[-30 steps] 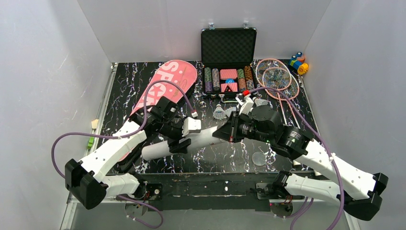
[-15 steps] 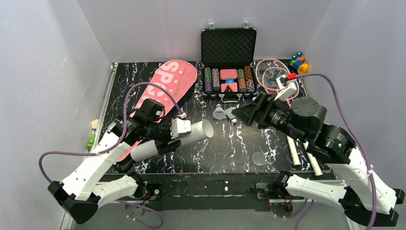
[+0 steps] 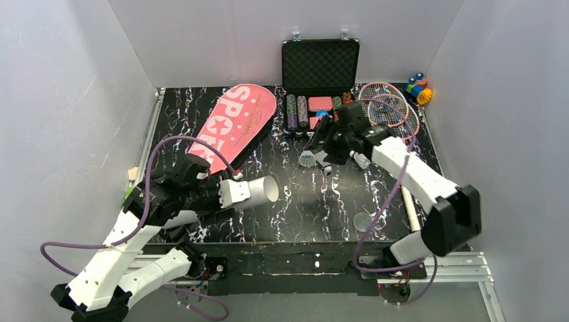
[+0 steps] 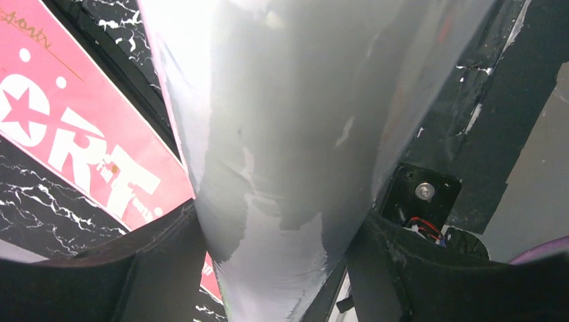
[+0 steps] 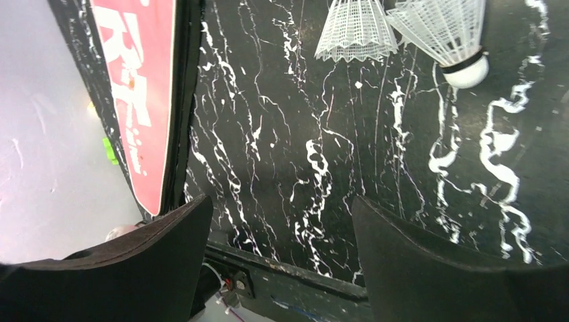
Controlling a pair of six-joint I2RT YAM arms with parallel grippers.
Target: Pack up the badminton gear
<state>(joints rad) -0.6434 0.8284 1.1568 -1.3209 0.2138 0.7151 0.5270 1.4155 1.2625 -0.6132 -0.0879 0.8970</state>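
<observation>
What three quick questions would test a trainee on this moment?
1. True or false: the left gripper is shut on the tube.
2. The right gripper is: A) shut on the tube, B) open with nothing between its fingers, C) out of view.
3. Fill in: in the top view, the bag lies to the ___ of the case.
Key: 1 true; 2 B; 3 left.
</observation>
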